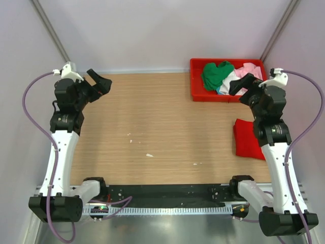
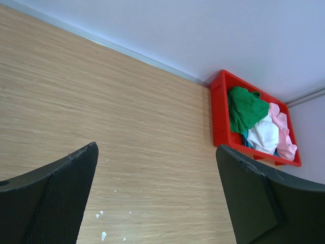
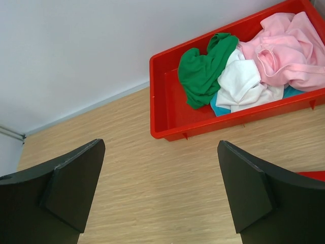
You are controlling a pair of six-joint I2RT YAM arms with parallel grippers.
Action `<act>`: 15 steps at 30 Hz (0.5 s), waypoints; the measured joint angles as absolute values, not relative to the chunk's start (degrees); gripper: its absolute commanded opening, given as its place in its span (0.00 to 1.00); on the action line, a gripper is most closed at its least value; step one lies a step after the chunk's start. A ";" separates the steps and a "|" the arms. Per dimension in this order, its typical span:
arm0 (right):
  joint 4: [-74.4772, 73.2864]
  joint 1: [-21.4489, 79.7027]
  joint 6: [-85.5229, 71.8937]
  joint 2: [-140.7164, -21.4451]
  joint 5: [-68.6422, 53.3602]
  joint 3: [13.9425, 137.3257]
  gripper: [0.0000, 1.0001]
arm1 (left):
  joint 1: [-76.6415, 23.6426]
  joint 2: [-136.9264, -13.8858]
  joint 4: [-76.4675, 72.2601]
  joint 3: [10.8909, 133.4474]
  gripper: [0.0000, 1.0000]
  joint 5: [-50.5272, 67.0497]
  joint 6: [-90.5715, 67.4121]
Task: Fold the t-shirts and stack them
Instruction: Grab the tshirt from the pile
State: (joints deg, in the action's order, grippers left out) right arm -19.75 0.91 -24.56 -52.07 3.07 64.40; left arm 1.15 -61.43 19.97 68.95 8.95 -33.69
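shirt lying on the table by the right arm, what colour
The cloth shirt is red, clearest in the top external view.

Brightly and evenly lit, seemingly from overhead, with only soft, faint shading on the desk [image 1: 167, 117] just beside the red tray [image 1: 196, 86]. Sharp on the wood grain near the tray; dark and low in detail at the jaws below it in both wrist views.

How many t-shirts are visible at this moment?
5. Four lie heaped in the red tray: green shirt, white shirt, pink shirt, and a teal shirt barely showing underneath. A folded red shirt lies on the table, right side. Others may be hidden under the heap.
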 measured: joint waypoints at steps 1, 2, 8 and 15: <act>-19.49 0.91 -24.53 -52.21 3.14 64.20 1.00 | 1.15 -61.54 19.97 68.95 1.00 9.45 -33.58; -19.27 0.91 -24.47 -52.47 3.36 63.90 1.00 | 1.15 -61.65 19.97 68.95 1.00 9.98 -33.43; -18.59 0.91 -24.56 -56.51 4.49 63.77 1.00 | 1.15 -61.98 19.99 68.95 1.00 11.79 -32.36; -14.59 0.91 -24.58 -64.60 6.70 63.92 1.00 | 1.15 -63.13 19.97 68.97 1.00 15.14 -32.32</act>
State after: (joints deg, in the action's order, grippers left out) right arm -14.59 0.91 -24.58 -64.60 6.70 63.92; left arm 1.15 -63.13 19.97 68.97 15.14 -32.32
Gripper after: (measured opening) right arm 0.996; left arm 0.996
